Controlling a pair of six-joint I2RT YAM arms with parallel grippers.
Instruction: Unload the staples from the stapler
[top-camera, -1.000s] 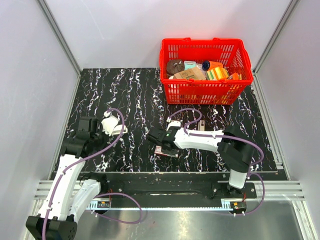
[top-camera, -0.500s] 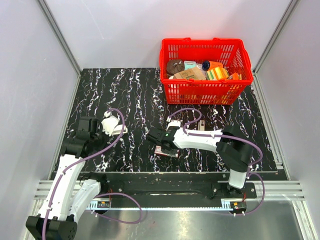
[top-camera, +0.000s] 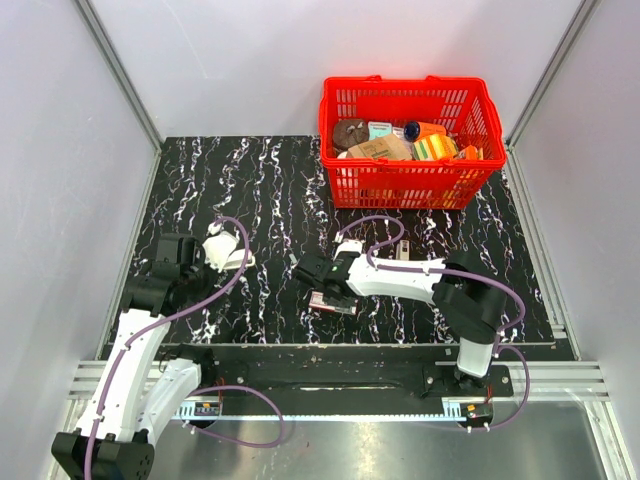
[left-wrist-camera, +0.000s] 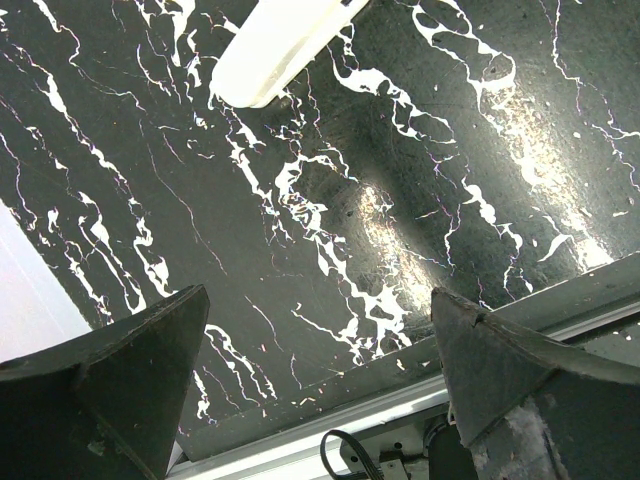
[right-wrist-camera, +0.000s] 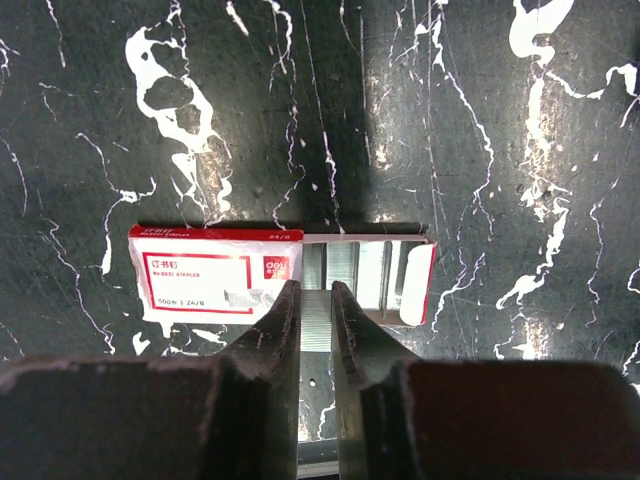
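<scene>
**Staples pinched over their open box**
A strip of staples (right-wrist-camera: 315, 335) sits between the nearly closed fingers of the right gripper (right-wrist-camera: 315, 310), which nips it just above the red-and-white staple box (right-wrist-camera: 215, 275). The box is slid open on the black marbled table (top-camera: 250, 190), near the front edge at the middle. The left gripper (left-wrist-camera: 315, 380) gapes wide and holds nothing, with a white oblong object (left-wrist-camera: 280, 45) just ahead of it. A red basket (top-camera: 405, 185) stands at the back. Which item is the stapler cannot be told.
</scene>
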